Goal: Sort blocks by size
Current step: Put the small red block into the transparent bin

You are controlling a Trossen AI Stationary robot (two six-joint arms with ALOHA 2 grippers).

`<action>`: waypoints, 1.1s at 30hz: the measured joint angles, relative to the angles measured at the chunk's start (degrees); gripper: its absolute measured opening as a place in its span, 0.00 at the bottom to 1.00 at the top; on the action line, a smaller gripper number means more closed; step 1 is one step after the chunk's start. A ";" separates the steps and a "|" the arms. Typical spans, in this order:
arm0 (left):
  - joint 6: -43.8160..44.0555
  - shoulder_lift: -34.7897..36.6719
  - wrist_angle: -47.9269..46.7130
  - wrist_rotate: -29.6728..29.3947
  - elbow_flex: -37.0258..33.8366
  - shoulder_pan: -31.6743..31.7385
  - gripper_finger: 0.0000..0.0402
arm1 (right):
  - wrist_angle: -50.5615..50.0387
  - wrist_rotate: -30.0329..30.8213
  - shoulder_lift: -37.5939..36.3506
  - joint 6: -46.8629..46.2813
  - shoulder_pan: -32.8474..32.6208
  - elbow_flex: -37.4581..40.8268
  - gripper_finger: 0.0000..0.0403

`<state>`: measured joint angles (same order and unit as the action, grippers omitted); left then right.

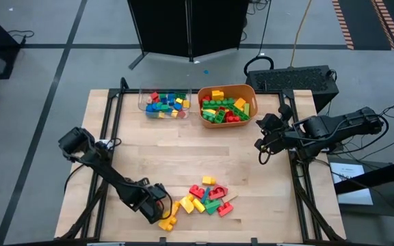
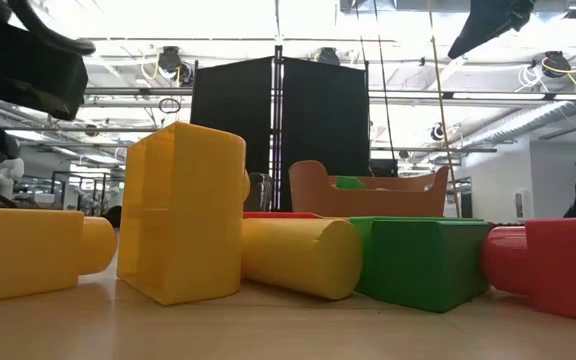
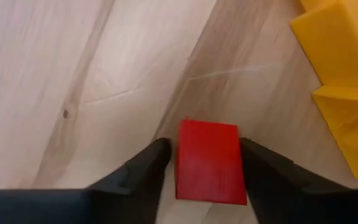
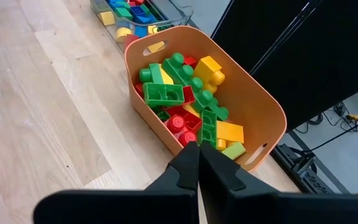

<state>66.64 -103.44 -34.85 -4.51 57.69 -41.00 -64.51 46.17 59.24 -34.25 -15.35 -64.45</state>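
My left gripper [image 3: 207, 163] sits low in the frame, holding a red block [image 3: 209, 160]; yellow blocks [image 3: 344, 81] crowd close beside it. My right gripper [image 4: 199, 163], shut, hangs at right near the orange tub [image 4: 257, 106].

The high camera is looking straight down on the whole pale wooden tabletop [image 1: 183, 164]. The low one is sitting at tabletop level, staring across into the room. The left wrist camera is hovering very close above the wood. The right wrist camera is looking down on the rounded orange plastic tub [image 4: 263, 118], which all but the left wrist view are sharing.
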 joint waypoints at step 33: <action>-50.01 8.83 3.06 -13.25 13.91 60.89 0.31 | 0.07 0.28 0.01 -0.43 0.00 0.00 0.01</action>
<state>16.62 -94.61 -31.79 -17.76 71.60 19.89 -64.45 46.46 59.25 -34.68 -15.35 -64.45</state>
